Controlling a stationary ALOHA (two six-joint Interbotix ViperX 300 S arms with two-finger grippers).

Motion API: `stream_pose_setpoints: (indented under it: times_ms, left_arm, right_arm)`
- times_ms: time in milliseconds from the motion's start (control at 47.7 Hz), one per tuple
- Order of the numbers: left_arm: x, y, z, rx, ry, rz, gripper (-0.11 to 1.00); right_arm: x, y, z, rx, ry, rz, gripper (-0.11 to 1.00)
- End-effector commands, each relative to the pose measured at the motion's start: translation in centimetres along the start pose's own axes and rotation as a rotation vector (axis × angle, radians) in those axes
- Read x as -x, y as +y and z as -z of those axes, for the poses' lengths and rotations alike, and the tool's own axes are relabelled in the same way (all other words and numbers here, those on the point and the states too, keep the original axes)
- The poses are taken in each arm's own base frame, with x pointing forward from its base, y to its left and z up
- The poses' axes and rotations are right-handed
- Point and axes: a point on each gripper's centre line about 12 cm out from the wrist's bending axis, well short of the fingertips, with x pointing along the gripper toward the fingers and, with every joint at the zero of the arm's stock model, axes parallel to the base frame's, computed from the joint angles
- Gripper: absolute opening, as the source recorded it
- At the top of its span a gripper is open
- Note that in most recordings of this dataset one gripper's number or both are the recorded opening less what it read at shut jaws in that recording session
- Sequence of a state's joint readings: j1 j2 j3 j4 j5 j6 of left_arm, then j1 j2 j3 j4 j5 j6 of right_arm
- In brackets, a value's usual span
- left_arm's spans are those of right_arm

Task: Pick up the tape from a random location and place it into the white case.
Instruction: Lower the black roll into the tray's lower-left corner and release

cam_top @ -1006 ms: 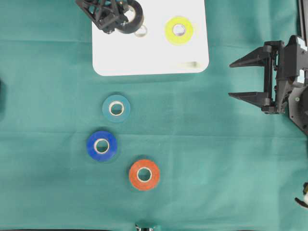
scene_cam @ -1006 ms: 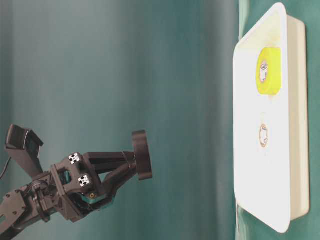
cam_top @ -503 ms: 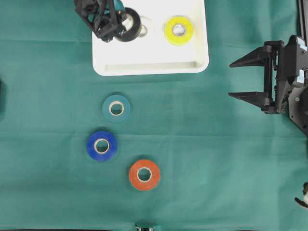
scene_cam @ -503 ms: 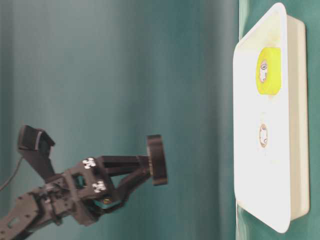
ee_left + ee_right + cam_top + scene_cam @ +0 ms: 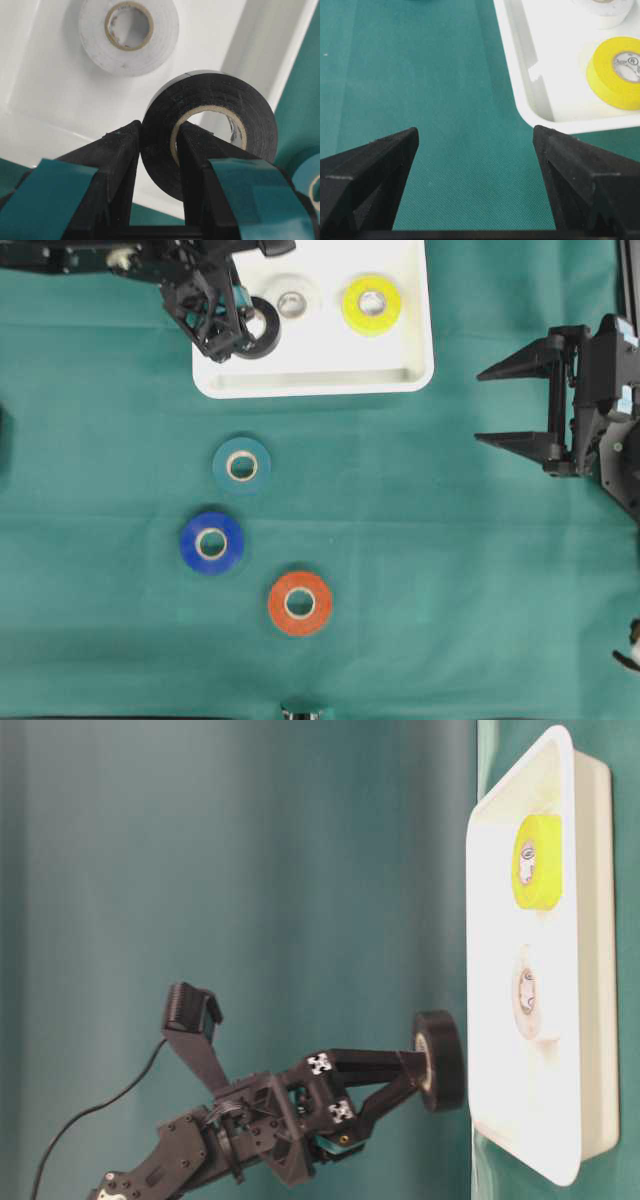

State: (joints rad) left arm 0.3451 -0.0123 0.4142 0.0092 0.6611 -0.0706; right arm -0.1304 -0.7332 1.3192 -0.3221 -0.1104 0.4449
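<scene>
Black tape: the glossy black roll of tape with a tan cardboard core (image 5: 210, 132) hangs over the near-left part of the tray, still above its rim by the table-level view; I judge it not yet set down.
My left jaws: my left gripper (image 5: 159, 150) pinches 1 wall of that roll, 1 finger through the core and 1 on the outer face.
Case: the large shallow white plastic tray with rounded corners and a raised rim (image 5: 410, 377) holds 2 rolls already, a white roll (image 5: 290, 305) and a yellow roll (image 5: 372, 303), both lying flat and apart.
Done: 2 rolls in, a 3rd over the tray in my grip.
Left: lower the black roll, release it, then fetch the rest.
Waiting on the cloth: a teal roll (image 5: 241, 465), a blue roll (image 5: 211, 542) and an orange roll (image 5: 299, 603) lie flat on the green table cloth (image 5: 450, 590), well below the tray in the overhead view.
My right jaws: my right gripper (image 5: 520, 403) is spread wide and holds nothing, off to the tray's right.
</scene>
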Motion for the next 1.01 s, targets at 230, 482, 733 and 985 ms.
stream_pose_setpoints:
  times_ms: [230, 482, 733, 985]
  left_arm:
    - [0.7, 0.1, -0.7, 0.003, -0.037, 0.001, 0.18]
    - [0.0, 0.1, -0.2, 0.004, -0.031, 0.002, 0.18]
    - [-2.3, 0.2, 0.9, 0.003, -0.048, 0.002, 0.18]
    - [-4.8, 0.5, 2.2, 0.007, -0.019, -0.003, 0.18]
  right_arm:
    - [-0.1, 0.1, -1.0, 0.003, -0.026, -0.003, 0.88]
    - [-0.1, 0.1, -1.0, 0.003, -0.026, -0.003, 0.88]
    - [-0.1, 0.1, -1.0, 0.005, -0.025, -0.005, 0.88]
    - [-0.1, 0.1, -1.0, 0.004, -0.024, -0.005, 0.88]
